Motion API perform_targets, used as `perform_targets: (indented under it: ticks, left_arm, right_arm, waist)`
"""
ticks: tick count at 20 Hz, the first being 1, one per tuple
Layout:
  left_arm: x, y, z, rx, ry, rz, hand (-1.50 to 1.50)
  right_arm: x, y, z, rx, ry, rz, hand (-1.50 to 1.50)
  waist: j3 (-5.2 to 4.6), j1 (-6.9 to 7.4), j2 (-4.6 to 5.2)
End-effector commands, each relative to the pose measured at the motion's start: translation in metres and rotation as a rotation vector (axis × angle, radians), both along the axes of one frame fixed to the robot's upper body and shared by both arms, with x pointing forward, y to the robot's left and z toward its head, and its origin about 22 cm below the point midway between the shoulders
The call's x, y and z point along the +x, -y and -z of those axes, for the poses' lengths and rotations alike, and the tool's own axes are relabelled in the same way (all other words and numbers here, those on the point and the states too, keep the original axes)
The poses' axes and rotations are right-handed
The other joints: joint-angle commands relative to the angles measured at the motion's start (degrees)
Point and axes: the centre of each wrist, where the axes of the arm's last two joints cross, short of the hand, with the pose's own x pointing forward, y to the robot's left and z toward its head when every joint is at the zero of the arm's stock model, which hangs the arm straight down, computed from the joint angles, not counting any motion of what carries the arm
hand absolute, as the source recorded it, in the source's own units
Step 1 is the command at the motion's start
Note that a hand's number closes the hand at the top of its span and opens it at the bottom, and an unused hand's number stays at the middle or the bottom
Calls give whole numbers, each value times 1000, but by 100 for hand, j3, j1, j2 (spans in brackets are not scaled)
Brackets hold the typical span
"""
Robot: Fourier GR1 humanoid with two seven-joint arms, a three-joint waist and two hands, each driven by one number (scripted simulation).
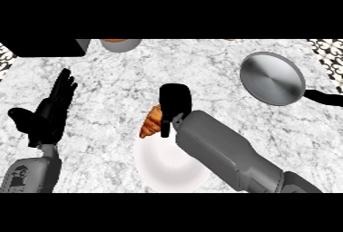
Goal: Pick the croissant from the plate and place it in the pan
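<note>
Right robot hand curled round croissant, thumb down beside it. Croissant is at upper-left rim of white plate. Pan well apart, upper right on marble surface. Left robot hand open, fingers up, at view's left.

I look straight down on a table with a stone top. It is white and grey, with wavy grey marks all over, like marble. It fills almost all I can see. At the far left corner sits a flat black block. Near it is a round grey bowl with something orange inside, cut off by the edge. In both far corners I see a black and white pattern, past the table's edge. I cannot tell if it is floor or wall. The light is soft and even.
</note>
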Motion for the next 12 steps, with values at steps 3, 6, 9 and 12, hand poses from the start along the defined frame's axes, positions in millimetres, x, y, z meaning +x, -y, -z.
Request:
perform_targets:
  ticks: [3,6,9,12]
  left_arm:
    - [2,-3,-4,-8,-7,-15,0]
    - [4,-2,-9,12,-10,-3,0]
    - [-3,-8,-8,3,-7,-14,0]
    - [-3,-1,6,-5,6,4,0]
  right_arm:
    - [-2,-7,-43,138,351,163,150]
    - [4,11,-77,177,443,220,150]
    - [-8,25,-81,176,520,274,150]
    - [12,46,-110,266,567,364,150]
  waist:
    - [-4,-46,-15]
    - [-4,-27,5]
    - [-4,-49,-12]
    - [-6,12,33]
